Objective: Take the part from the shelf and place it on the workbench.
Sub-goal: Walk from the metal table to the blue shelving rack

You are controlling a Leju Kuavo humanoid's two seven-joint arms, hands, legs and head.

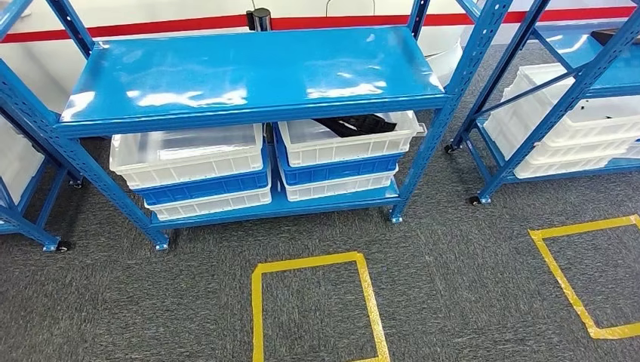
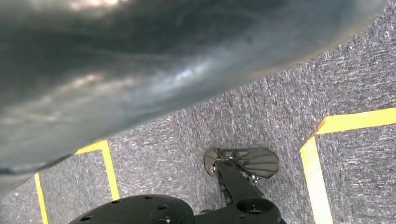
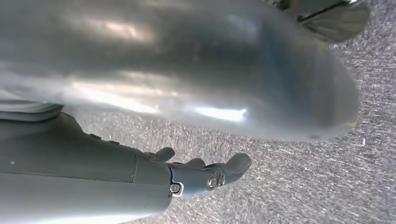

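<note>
Head view looks down on a blue steel shelf (image 1: 249, 75) with a bare glossy top deck and, on the lower deck, two stacks of white and blue bins. The upper right-hand white bin (image 1: 343, 139) carries a dark part (image 1: 355, 124), black and irregular, half tucked under the top deck; I take this for the piece to fetch, though I cannot make out its shape. The upper left-hand white bin (image 1: 189, 154) looks vacant from here. Yellow tape squares (image 1: 317, 302) mark the grey carpet in front of the shelf, and a second blue shelf (image 1: 573, 98) with more white bins stands off to the right. Task reads as barely begun: the part sits in its bin, nothing lifted, and I see no table to receive it, so the reach, the grasp, the carry and the placing all remain. Right wrist view shows the right hand (image 3: 205, 175) hanging over carpet beside a silver limb, fingers loosely extended with nothing in them. Left wrist view is mostly a blurred silver surface above carpet and tape; of the left hand I cannot tell the state.
</note>
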